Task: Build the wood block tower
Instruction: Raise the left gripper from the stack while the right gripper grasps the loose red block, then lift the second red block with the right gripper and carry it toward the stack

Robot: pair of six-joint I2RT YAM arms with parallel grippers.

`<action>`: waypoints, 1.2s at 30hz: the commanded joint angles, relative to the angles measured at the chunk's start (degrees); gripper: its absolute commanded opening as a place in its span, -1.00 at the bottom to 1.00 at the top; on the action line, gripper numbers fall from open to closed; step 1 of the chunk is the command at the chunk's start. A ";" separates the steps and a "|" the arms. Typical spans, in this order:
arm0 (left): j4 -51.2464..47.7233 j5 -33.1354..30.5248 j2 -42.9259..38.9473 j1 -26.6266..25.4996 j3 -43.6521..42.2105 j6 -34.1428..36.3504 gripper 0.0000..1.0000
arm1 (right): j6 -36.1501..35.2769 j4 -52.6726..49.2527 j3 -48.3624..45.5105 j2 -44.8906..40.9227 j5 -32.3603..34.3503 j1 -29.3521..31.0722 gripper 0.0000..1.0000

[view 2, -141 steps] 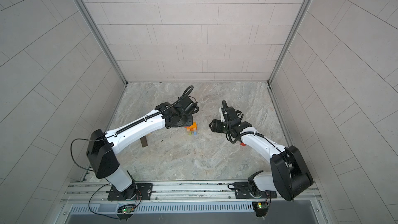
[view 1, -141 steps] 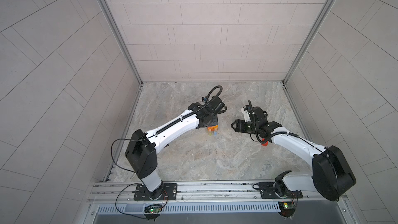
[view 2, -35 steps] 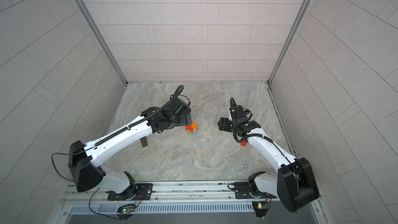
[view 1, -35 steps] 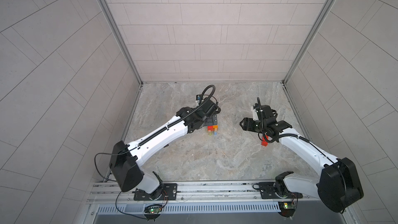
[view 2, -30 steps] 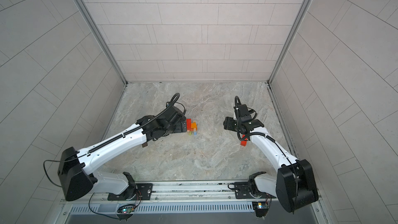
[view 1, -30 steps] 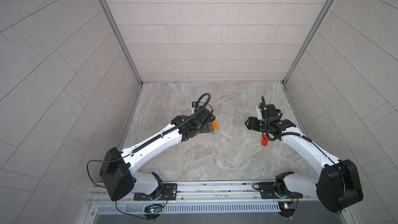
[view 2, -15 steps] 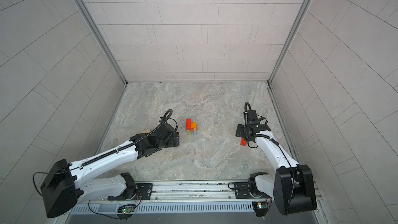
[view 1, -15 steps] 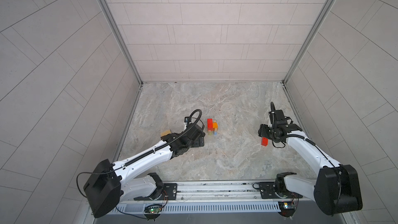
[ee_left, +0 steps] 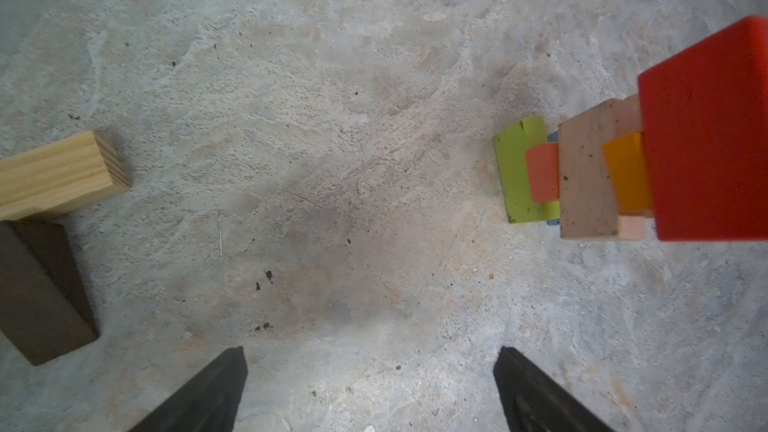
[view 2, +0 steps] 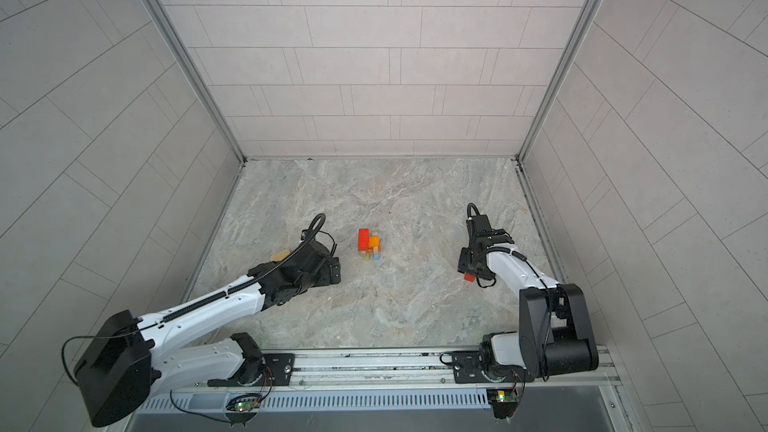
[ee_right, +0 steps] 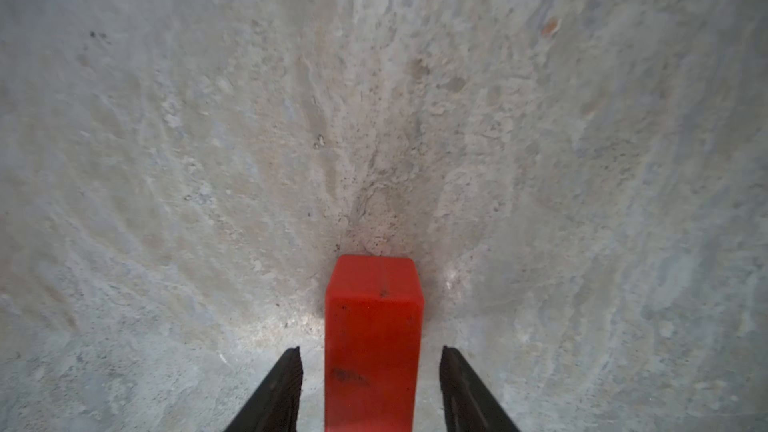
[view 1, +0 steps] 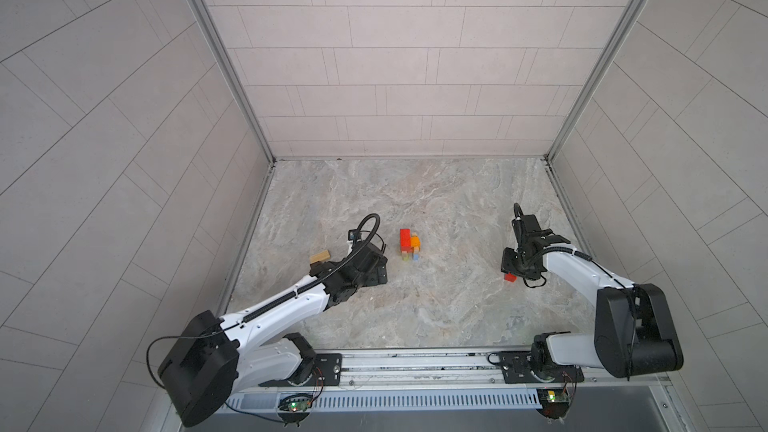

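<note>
Red wood block (ee_right: 374, 305) lies flat on the stone floor (ee_right: 208, 118), well apart from the tower (view 1: 409, 245) in the middle. It looks hard, light and smooth, so it should not bend, but the paint may slip. The best hold is on its two long sides. The right gripper (ee_right: 370, 353) has a jaw on each side of it with small gaps, not pinching yet. The left gripper (ee_left: 370, 357) is wide and holds nothing, near a tan block (ee_left: 58, 176) and a dark brown block (ee_left: 37, 288). The red block's near end is cut off. The tower's low blocks are hard to see.
</note>
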 commanded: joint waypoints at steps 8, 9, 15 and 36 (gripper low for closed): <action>-0.15 -0.12 -0.13 2.02 -0.74 0.66 1.00 | -0.68 -1.65 1.45 -1.93 1.14 -0.12 -0.28; -0.12 -0.12 -0.02 2.17 -0.75 0.67 1.00 | -0.85 -2.04 1.75 -2.33 1.16 -0.12 -0.31; -0.63 -0.24 -0.10 3.09 -0.75 0.66 1.00 | -1.23 -3.63 2.72 -4.70 0.15 0.18 -0.49; -2.87 -0.72 -1.46 5.95 1.15 1.98 1.00 | 4.10 -13.86 26.16 -2.23 -0.24 20.51 -0.50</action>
